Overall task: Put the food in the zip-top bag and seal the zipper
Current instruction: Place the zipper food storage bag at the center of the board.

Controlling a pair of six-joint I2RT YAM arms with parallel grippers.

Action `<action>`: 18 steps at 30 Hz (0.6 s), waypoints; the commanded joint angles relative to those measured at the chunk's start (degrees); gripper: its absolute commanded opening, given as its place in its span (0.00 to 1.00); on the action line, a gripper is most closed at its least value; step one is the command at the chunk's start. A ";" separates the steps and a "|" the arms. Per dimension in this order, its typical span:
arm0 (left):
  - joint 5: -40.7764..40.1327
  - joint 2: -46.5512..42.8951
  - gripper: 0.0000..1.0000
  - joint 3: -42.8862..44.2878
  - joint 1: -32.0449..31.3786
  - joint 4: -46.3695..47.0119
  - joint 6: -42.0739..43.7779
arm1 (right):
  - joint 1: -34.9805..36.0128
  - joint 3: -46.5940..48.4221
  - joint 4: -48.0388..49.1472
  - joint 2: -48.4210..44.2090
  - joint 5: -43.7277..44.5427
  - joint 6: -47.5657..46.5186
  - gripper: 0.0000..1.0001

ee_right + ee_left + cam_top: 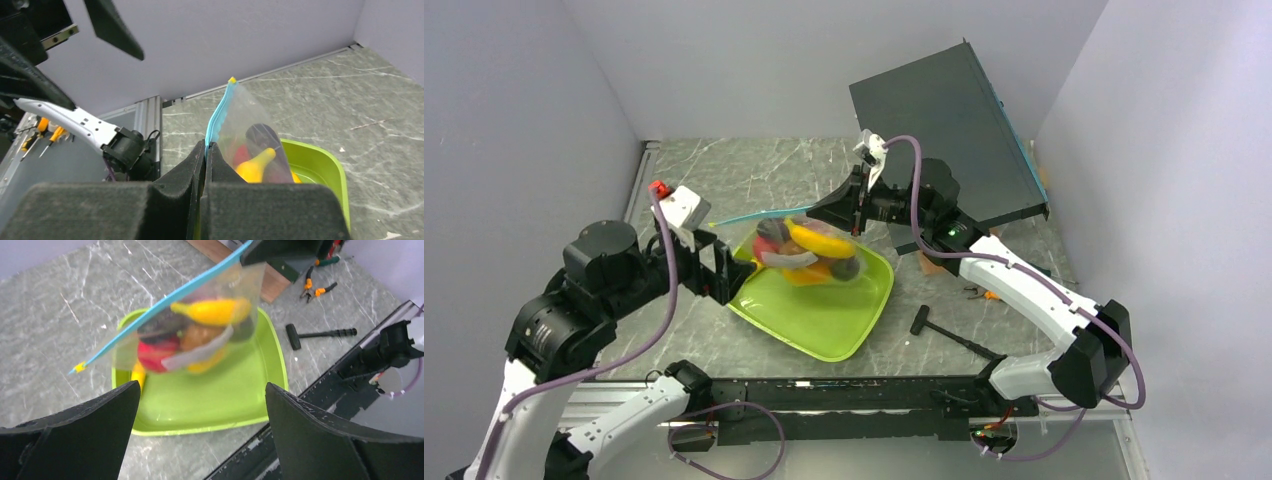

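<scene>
right claw [206, 148] pinches the zipper [218, 116], food [254, 168] inside zip-top bag [244, 116].

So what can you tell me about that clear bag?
The zip-top bag is clear, crinkly plastic, stuffed with toy food. Its blue zipper runs as one strip to a yellow tab at the free end. The right gripper pinches the other end, holding it over the green tray. The open left gripper is clear of it.

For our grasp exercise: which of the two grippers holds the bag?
The right gripper, pinched shut on the zip-top bag at its zipper; the left gripper stands wide open, holding nothing.
</scene>
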 commanded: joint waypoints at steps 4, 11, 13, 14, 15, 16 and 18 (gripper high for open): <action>0.91 6.88 1.00 4.24 0.09 8.89 5.37 | 0.95 5.17 2.71 -0.06 -6.20 1.60 0.00; 6.10 10.07 1.00 4.61 0.03 10.12 5.91 | 1.44 5.96 1.66 0.16 -10.69 1.82 0.00; 8.94 10.60 1.00 4.46 0.04 9.54 6.09 | 1.59 6.27 1.09 0.11 -11.39 1.42 0.00; 11.02 10.80 1.00 4.30 0.07 9.12 6.10 | 1.71 6.24 0.96 0.02 -11.62 1.33 0.00; 13.77 10.92 1.00 3.89 0.06 8.75 6.14 | 1.76 6.23 0.86 -0.12 -11.83 1.24 0.00; 15.67 10.95 1.00 3.34 0.03 8.66 6.06 | 1.81 6.23 0.76 -0.21 -11.92 1.26 0.00; 18.83 10.68 0.99 1.32 0.03 9.04 5.69 | 1.91 6.15 0.78 -0.39 -12.36 1.16 0.00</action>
